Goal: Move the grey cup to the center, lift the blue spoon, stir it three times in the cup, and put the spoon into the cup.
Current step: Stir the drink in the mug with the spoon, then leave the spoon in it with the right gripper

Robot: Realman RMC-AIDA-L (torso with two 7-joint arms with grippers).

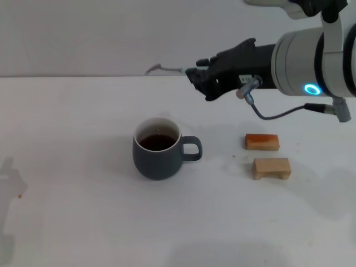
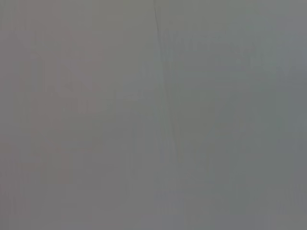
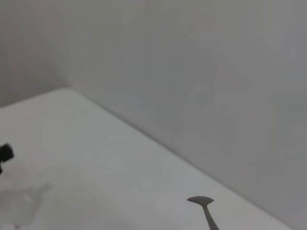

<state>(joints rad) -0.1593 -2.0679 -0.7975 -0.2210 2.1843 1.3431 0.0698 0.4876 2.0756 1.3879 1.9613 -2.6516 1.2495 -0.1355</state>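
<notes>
The grey cup [image 1: 158,148] stands mid-table in the head view, handle to the right, with dark brown liquid inside. My right gripper [image 1: 196,75] is in the air above and behind the cup, shut on the blue spoon [image 1: 167,69]. The spoon lies roughly level, its grey neck and bowl sticking out to the left; its pale blue handle is hidden in the fingers. The spoon's bowl and neck also show in the right wrist view [image 3: 205,207]. My left gripper is out of view; the left wrist view shows only a blank grey surface.
Two small wooden blocks lie right of the cup: an orange-topped one [image 1: 261,142] and a plain one [image 1: 271,168]. A grey cable [image 1: 278,114] hangs under the right arm. The white table meets a pale wall behind.
</notes>
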